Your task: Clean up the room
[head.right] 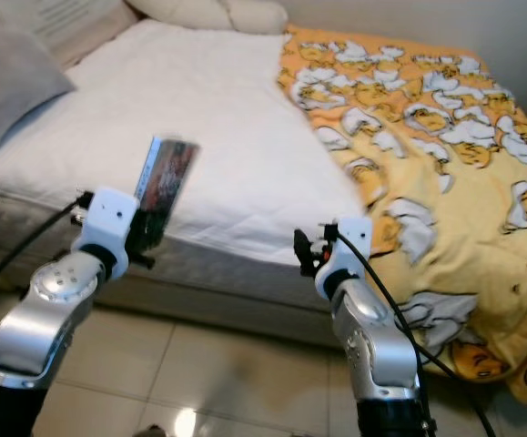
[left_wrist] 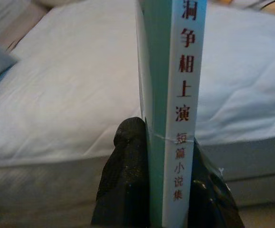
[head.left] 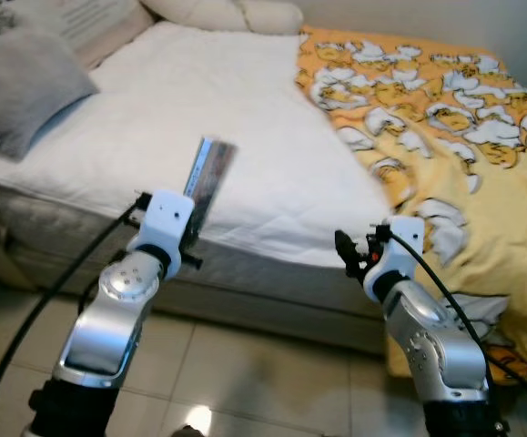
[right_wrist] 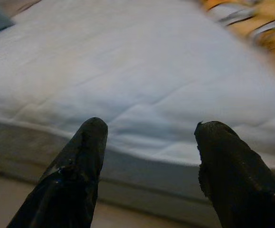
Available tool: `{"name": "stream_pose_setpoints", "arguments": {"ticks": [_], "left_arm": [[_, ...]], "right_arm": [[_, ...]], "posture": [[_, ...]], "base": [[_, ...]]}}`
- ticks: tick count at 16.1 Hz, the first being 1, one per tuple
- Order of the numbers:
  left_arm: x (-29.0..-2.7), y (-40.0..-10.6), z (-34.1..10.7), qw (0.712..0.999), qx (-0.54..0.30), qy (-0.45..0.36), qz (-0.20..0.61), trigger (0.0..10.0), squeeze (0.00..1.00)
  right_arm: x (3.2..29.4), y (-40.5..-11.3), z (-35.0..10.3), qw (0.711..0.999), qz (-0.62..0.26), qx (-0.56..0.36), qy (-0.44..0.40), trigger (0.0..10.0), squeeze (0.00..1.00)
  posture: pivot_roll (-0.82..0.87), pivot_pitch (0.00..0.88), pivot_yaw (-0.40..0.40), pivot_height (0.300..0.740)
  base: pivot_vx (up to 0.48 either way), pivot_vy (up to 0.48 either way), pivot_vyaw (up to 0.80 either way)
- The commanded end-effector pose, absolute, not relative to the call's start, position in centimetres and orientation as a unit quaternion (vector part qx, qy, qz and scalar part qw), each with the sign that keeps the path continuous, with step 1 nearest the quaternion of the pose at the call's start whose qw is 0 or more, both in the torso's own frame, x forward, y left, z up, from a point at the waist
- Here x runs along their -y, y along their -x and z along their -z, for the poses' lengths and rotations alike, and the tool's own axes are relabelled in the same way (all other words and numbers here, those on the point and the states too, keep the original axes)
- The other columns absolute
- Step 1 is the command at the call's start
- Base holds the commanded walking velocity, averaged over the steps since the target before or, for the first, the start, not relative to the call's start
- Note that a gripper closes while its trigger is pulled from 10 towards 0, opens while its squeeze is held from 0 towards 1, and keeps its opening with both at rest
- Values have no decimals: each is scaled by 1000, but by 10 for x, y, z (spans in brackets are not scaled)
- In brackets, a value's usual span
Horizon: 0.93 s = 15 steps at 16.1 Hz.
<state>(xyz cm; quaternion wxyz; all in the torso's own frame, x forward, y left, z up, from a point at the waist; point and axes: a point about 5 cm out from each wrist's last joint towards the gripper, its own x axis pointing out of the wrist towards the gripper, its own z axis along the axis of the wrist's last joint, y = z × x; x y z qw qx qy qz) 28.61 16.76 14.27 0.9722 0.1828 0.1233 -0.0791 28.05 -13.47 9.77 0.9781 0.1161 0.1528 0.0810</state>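
Step in hand, judged: carrying the thin pale-teal paperback book [left_wrist: 173,109] off to its storage place. Keep the left gripper [head.left: 190,238] clamped on the lower spine, book upright, wrist level while walking, so it does not slip. Book is held in air over the near edge of the white quilted mattress [head.left: 199,127]. White spine, red Chinese characters, dark cover. Right gripper [right_wrist: 149,156]: fingers spread, empty, near that edge beside the yellow patterned blanket [head.left: 454,118].

Head eyes look down over the bed [head.left: 245,137]; wrist views, somewhat blurred, face it closely.
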Motion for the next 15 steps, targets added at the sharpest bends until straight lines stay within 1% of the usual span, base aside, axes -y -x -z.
{"name": "stream_pose_setpoints", "arguments": {"ticks": [1, 10, 12, 15], "left_arm": [[-169, -287, -154, 975, -100, -185, 72, 10000, 0], [-168, -286, -153, 976, -97, -182, 75, 10000, 0], [-166, -288, -156, 980, -91, -159, 74, 10000, 0], [-164, -288, -158, 981, -83, -154, 80, 10000, 0]], "right_arm": [[132, -281, -104, 980, -92, -137, -107, 10000, 0], [132, -280, -102, 979, -87, -136, -123, 10000, 0], [132, -280, -102, 979, -88, -137, -124, 10000, 0], [132, -281, -101, 978, -88, -138, -128, 10000, 0]], "posture": [[-44, 0, -53, 740], [-43, 0, -60, 740], [-41, 0, -59, 740], [-38, 0, -58, 740]], "base": [[0, 480, 0], [0, 480, 0], [0, 0, 0], [0, 0, 0]]}}
